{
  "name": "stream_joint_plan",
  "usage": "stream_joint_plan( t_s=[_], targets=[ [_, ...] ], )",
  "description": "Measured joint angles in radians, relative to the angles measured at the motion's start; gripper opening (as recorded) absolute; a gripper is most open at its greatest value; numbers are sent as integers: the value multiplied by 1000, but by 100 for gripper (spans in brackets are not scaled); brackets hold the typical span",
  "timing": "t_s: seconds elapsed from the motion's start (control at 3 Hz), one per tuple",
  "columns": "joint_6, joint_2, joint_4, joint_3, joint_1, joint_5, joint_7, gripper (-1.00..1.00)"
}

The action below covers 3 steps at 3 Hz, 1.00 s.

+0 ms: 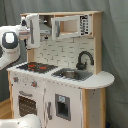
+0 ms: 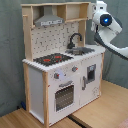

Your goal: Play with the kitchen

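Note:
The kitchen [image 1: 60, 95] is a white and light-wood toy unit, seen in both exterior views. It has a black-red stovetop [image 1: 37, 66], a black faucet [image 1: 84, 59] over a sink [image 1: 72, 74], a grey hood [image 2: 48, 20] and an oven door [image 2: 65, 95] with knobs [image 2: 57, 76] above it. My gripper [image 1: 33, 31] hangs high in front of the upper shelf. It holds nothing that I can see. In the second exterior view only my arm [image 2: 105, 20] shows, at the kitchen's [image 2: 55, 75] upper right.
A microwave-like door [image 1: 70, 25] sits at the right of the upper shelf. A rounded counter [image 1: 102, 78] juts out past the sink. Grey curtain [image 2: 10, 50] hangs behind the unit, and it stands on a wooden floor [image 2: 100, 110]. A white rounded robot part [image 1: 25, 122] sits low in the first exterior view's left.

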Motion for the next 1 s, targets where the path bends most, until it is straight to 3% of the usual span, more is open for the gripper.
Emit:
stream_joint_plan(
  t_s=[0.33,1.0],
  targets=[
    [-38,-61,7,4,67,0,-34,100],
    [-145,-99,-12,-17,239,-7,-75,100]
  ],
)
